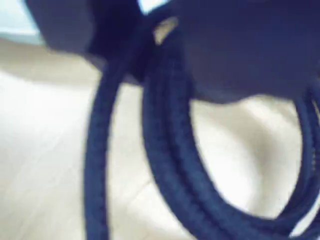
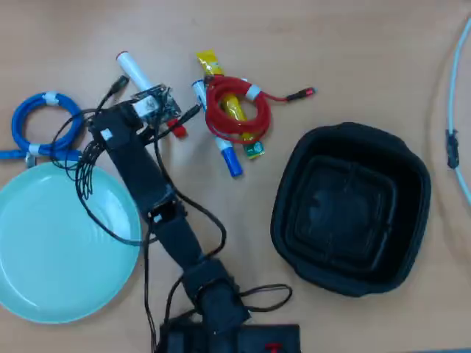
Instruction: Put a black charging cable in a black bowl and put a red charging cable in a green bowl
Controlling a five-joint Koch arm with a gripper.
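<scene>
In the wrist view everything is close and blurred. The black charging cable (image 1: 170, 150) fills the frame as thick dark loops running up into the shadowed mass of the gripper (image 1: 150, 55), with the pale table (image 1: 45, 150) behind. The strands meet the gripper's body, but the blur hides how far the jaws stand apart and whether they hold the coil or only sit over it.

In the overhead view the arm stretches from its base at the bottom edge up and to the left, nearly fully extended, with the gripper (image 2: 151, 107) pointing down over the coil. The cable's loose plug ends (image 2: 115, 87) poke out on either side, and several of its loops hang out to the left. The spot lies just above the green bowl (image 2: 44, 250), beside the blue cable (image 2: 40, 121) and a red-capped marker (image 2: 132, 70). The red charging cable (image 2: 237, 110) lies near, to the right, and the black bowl (image 2: 294, 169) sits well apart at right, empty.

The step in hand looks like the pick-up. It would go best with several turns pinched together, a straight lift so the trailing ends clear the marker, and then a swing across to the black bowl.
</scene>
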